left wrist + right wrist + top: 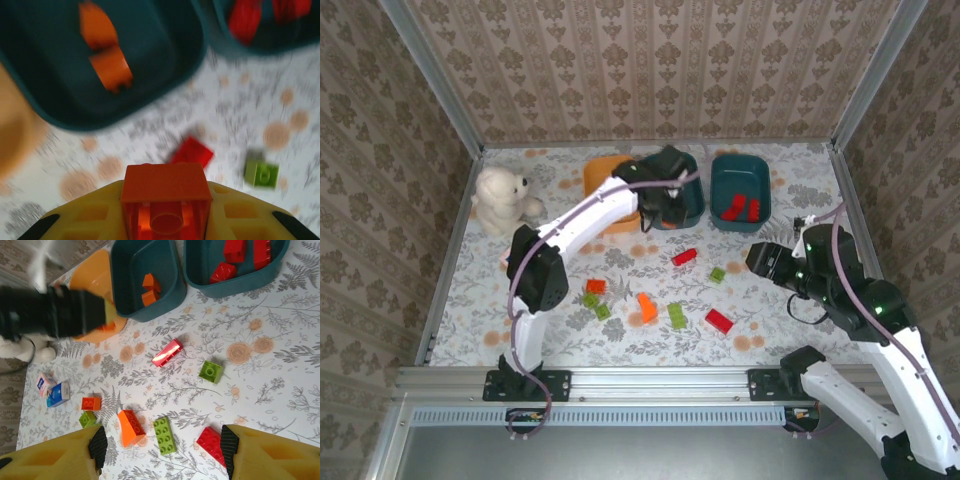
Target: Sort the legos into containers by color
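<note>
Left claw (167,226) nearly closed, clamping orange lego (166,183)

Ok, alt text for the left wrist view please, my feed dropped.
The left pincer grips a small orange plastic brick in the foreground. Beyond it, a dark teal rounded plastic tray holds two orange bricks, a second teal tray at upper right holds red bricks, and a red brick and a lime green brick lie on the floral table.
</note>
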Robot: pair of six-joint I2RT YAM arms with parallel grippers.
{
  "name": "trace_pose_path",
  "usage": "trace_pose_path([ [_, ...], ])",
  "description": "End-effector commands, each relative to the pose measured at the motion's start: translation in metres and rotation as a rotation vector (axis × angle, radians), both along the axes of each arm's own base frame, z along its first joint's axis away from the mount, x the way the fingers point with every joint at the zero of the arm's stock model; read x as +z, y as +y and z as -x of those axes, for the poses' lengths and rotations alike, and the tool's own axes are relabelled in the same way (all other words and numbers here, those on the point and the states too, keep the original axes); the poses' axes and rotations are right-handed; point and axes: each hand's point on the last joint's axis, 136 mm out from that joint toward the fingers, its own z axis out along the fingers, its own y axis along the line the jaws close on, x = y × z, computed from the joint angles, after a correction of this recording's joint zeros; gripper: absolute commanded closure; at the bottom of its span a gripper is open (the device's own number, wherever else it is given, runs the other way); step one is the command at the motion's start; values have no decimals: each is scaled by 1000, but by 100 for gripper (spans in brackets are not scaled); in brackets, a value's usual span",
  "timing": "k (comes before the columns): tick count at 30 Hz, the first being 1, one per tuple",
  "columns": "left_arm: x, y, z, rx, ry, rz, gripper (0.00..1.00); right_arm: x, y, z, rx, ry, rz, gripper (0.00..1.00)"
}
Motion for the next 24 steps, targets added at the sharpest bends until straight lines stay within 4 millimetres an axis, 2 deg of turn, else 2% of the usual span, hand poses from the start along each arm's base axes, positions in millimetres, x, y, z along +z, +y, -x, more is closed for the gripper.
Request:
trace_pose_path([
  [1, 6, -4, -43, 23, -69, 54, 71, 3, 13, -10, 35, -3, -39, 36],
  [6, 1, -5, -109, 86, -150, 105, 71, 3, 24, -21, 48, 5, -77, 35],
  [10, -15, -7, -141, 137, -159, 135, 71, 5, 23, -24, 41, -2, -73, 35],
  [13, -37, -5, -152, 179, -132, 138, 71, 2, 22, -24, 38, 0, -68, 35],
  [18, -69, 1, -153, 242, -87, 95, 70, -1, 23, -24, 38, 8, -67, 35],
  [21, -78, 1, -153, 265, -71, 86, 69, -3, 22, -26, 35, 13, -63, 35],
  [24, -83, 2, -152, 283, -55, 83, 61, -5, 23, -30, 39, 19, -65, 35],
])
